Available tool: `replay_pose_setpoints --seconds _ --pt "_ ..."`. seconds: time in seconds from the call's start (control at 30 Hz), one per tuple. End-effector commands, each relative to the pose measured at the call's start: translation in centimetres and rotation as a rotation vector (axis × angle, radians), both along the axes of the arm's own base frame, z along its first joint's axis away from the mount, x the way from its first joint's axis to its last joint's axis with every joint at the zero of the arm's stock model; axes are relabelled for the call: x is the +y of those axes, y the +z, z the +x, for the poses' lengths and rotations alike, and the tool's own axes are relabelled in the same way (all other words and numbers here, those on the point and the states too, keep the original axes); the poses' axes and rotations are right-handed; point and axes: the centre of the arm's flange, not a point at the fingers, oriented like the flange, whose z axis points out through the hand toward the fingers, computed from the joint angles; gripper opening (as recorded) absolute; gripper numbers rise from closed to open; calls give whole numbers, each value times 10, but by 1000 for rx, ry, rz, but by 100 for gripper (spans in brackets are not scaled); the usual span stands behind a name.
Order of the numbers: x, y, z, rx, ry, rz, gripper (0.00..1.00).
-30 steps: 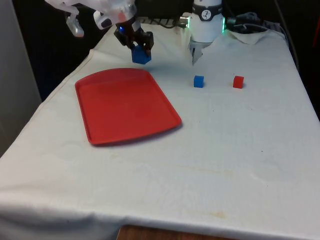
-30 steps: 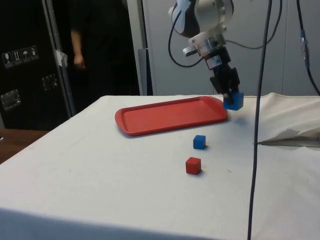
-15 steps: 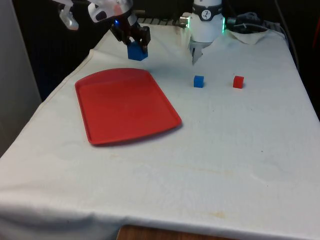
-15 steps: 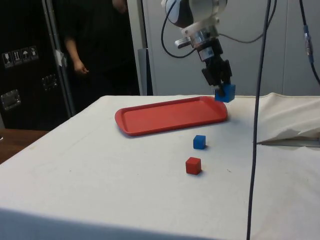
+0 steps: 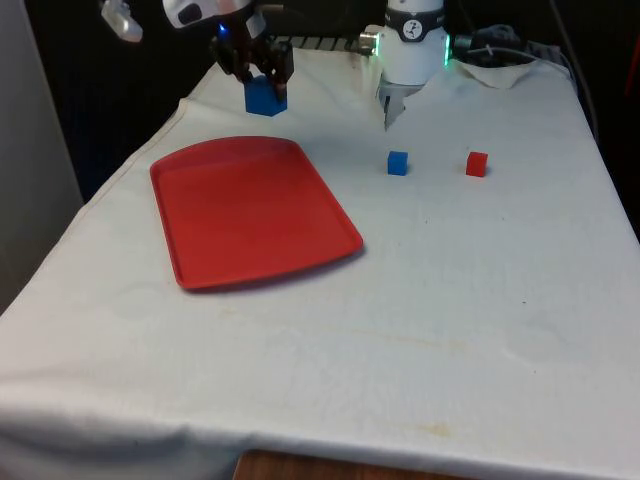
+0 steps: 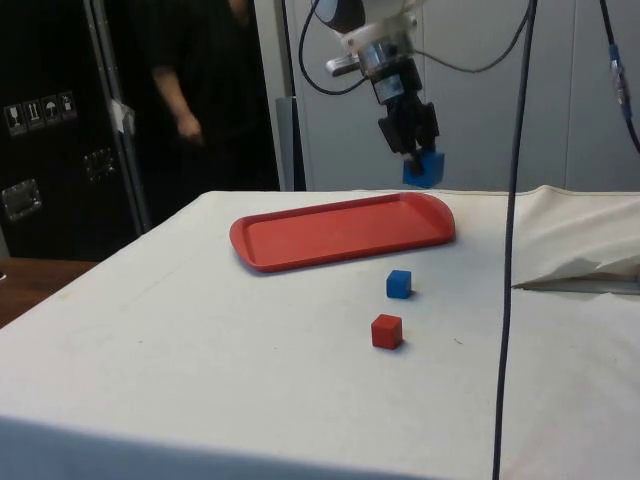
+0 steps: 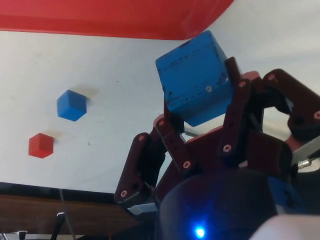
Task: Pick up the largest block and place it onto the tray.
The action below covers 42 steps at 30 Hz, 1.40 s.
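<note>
My gripper (image 5: 262, 82) (image 6: 418, 160) (image 7: 197, 95) is shut on the large blue block (image 5: 265, 96) (image 6: 423, 169) (image 7: 194, 77), held in the air above the table just past the far end of the red tray (image 5: 250, 210) (image 6: 340, 230) (image 7: 110, 17). The block hangs clear of the tray's far rim. A small blue block (image 5: 398, 162) (image 6: 399, 284) (image 7: 71, 105) and a small red block (image 5: 477, 164) (image 6: 386, 331) (image 7: 41, 145) lie on the white cloth to the front view's right of the tray.
The robot's white base (image 5: 413, 45) stands at the table's far end, close behind the small blue block. A person (image 6: 190, 95) stands behind the table in the side view. Cables (image 6: 515, 200) hang down at the side view's right.
The gripper has risen with the large blue block and drifted toward the front view's left, along the tray's far end. The small blocks and tray have not moved.
</note>
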Motion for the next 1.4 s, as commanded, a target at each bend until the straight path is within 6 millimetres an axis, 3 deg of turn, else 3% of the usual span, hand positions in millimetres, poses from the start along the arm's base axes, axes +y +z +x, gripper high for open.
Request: replay_pose_setpoints --seconds 0.0,0.77,1.37 --pt "3 4 4 -8 -4 -6 1" --pt "30 16 40 -98 12 -15 1" --pt "44 25 55 -185 34 -17 1"
